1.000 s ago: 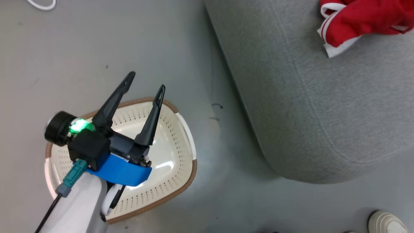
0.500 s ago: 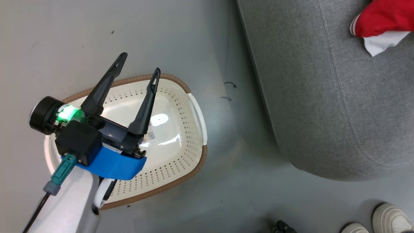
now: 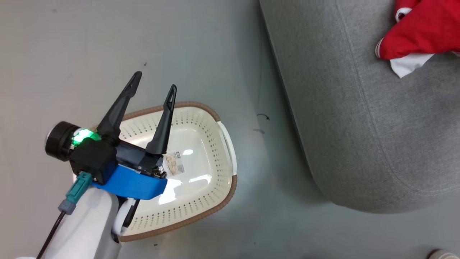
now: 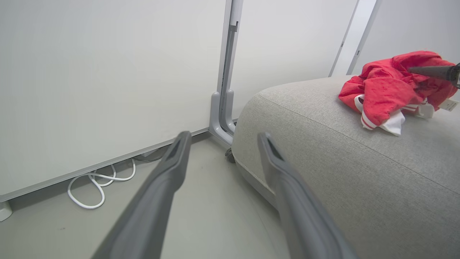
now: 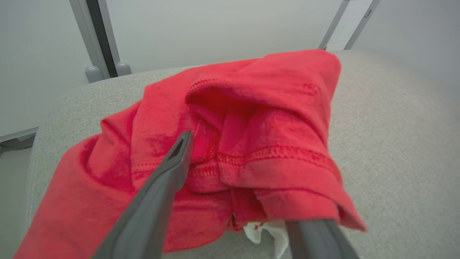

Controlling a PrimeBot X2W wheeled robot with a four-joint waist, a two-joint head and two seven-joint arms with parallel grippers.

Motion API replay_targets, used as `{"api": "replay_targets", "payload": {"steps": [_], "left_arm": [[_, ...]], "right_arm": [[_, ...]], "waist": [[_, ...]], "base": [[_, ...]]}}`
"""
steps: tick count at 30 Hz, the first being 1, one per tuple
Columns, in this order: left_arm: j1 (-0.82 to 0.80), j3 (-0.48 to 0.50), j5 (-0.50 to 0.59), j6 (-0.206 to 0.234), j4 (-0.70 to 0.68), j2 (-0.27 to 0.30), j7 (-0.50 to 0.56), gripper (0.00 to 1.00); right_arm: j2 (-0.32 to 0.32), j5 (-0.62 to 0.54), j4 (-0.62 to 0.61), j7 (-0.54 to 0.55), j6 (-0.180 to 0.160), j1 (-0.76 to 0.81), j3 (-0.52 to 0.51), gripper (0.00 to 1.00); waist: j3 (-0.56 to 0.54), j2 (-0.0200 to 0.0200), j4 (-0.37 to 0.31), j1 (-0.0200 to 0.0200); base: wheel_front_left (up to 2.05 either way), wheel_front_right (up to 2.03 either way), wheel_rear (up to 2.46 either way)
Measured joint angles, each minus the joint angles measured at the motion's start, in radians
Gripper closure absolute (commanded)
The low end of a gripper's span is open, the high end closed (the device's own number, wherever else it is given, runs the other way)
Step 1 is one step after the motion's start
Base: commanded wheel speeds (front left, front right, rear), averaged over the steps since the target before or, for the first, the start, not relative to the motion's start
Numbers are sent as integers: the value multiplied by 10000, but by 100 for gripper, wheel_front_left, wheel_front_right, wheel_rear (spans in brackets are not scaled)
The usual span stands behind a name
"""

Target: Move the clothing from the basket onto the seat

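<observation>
**Clothing point(image 3: 420, 32) Position and Claw State**

1. Left claw point(image 3: 155, 81): the fingers are spread wide and grip nothing. In the head view the claw hangs above the basket point(image 3: 210, 201). The basket stands on the floor point(image 3: 72, 54) to the left of the seat point(image 3: 359, 126), near its rounded corner but not touching it. A paper label point(image 3: 174, 163) lies on the basket bottom.

2. Clothing: bright red soft fabric with white trim and a red-and-white striped cuff, crumpled into one heap. The heap lies on top of the seat, well in from the seat's left edge. In the left wrist view a small white tag point(image 4: 448, 104) shows at the heap's right side.

3. Right claw point(image 5: 225, 136): positioned over the seat, fingers spread wide and pushed into the heap. One finger point(image 5: 169, 172) rests on the red fabric. A hemmed fold drapes over the tip of the other. Fabric lies between the fingers, which stand apart and are not closed on it.
</observation>
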Motion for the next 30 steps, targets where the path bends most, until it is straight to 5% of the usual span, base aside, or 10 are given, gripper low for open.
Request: {"api": "replay_targets", "payload": {"steps": [15,30], "left_arm": [[1020,593,-545,81,1081,-934,-169,0],[2376,1965,-451,-8,1785,-1712,-171,0]], "right_arm": [[476,50,-121,-288,0,1773,382,0],[1931,606,-3731,-740,-2,5469,1484,0]], "waist": [[-2402,0,280,-2],[-4190,1,829,-3]], "base": [[0,0,0],[0,0,0]]}}
